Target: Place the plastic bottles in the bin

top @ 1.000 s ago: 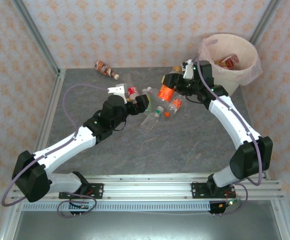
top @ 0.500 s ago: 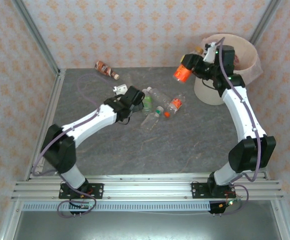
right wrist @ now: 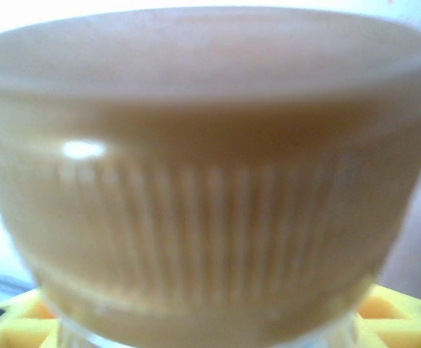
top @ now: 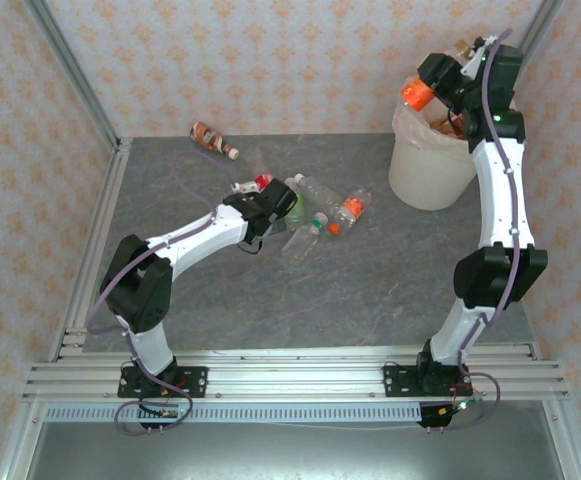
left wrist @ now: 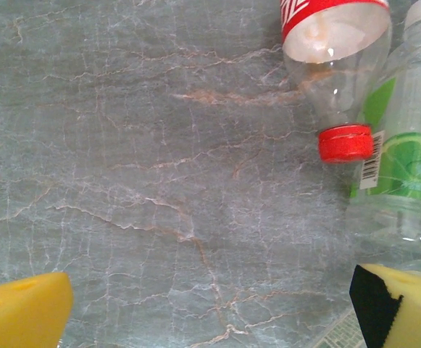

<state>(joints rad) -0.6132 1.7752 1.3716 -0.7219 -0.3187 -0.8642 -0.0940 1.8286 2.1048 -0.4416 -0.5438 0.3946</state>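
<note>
Over the grey desk (top: pixel 370 290), the right end effector (top: pixel 438 86) pinches an orange-labelled bottle (top: pixel 416 95) above the bin (top: pixel 425 178), release likely next; left end effector (left wrist: pixel 210 308) spread.

We look down on a dark grey, stone-look bench (top: pixel 370 290), veined with pale and rusty cracks. It is closed in at the far side and on the left and right by walls (top: pixel 270 60) papered in pale pink with a repeating orange ornament. Bare aluminium posts (top: pixel 70 68) slant up the far corners and a metal strip (top: pixel 101 215) edges the bench on the left, while grooved aluminium rails (top: pixel 300 375) lie along the near edge with a dull grey metal sheet (top: pixel 300 455) nearer still. The light is soft and even, throwing only faint shadows on the bench.
</note>
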